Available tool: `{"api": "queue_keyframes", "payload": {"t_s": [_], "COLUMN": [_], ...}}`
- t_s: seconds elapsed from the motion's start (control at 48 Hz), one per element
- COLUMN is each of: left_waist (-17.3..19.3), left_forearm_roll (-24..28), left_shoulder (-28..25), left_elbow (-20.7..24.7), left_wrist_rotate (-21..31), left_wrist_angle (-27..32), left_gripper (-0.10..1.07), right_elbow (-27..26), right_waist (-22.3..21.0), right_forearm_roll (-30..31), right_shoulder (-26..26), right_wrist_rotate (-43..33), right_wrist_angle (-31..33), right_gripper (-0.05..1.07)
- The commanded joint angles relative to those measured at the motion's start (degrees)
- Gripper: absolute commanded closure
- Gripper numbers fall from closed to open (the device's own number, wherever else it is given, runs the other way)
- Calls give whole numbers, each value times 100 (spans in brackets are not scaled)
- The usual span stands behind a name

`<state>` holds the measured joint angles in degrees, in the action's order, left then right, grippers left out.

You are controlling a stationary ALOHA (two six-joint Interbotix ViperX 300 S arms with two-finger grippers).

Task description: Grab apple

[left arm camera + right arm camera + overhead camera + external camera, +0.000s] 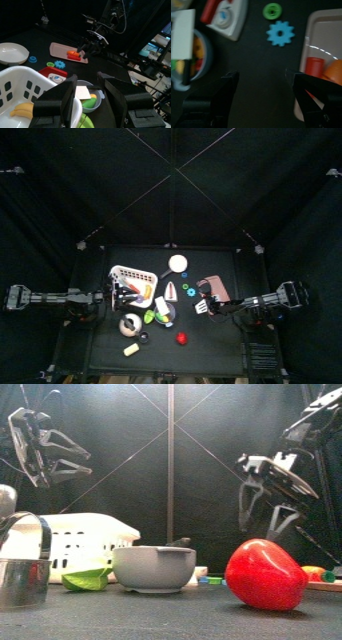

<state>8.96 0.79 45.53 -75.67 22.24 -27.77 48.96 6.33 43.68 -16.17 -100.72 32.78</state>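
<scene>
The apple (182,339) lies near the front edge, apart from both open claws.

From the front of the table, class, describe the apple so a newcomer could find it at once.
Start at the white basket on the table's left, then move toward the front edge, right of centre. The apple lies there alone: small, round, plain red, apart from the clutter behind it.

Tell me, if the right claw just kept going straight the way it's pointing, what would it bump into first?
Probably bare black table: the right gripper, jaws open, points there, between the blue gear and the pinkish board. Depth is unclear.
</scene>
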Motion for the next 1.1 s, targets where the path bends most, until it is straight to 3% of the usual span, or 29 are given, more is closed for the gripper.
{"api": "queue_keyframes", "payload": {"t_s": [0.0,0.104,0.25,0.5,0.583,0.854,1.083], "left_waist": [35,26,35,44,53,70,79], "left_forearm_roll": [0,0,0,0,0,-18,-44], "left_shoulder": [-18,-9,-9,-9,-9,-9,-9], "left_elbow": [62,70,35,26,9,0,0], "left_wrist_rotate": [-18,-9,-18,-9,-9,0,0], "left_wrist_angle": [-18,-26,-18,-26,-26,-26,-26], "left_gripper": [19,19,19,19,19,19,19], "right_elbow": [-264,-369,-650,-1195,-1424,-2540,-3023], "right_waist": [439,1055,1573,1758,1749,1890,1969], "right_forearm_roll": [123,132,185,-26,-132,-984,-1951], "right_shoulder": [9,229,677,1248,1459,1679,2206], "right_wrist_rotate": [9,18,44,79,88,519,1617], "right_wrist_angle": [-352,-738,-1125,-1099,-826,1564,1670], "right_gripper": [0,0,0,0,0,0,0]}}
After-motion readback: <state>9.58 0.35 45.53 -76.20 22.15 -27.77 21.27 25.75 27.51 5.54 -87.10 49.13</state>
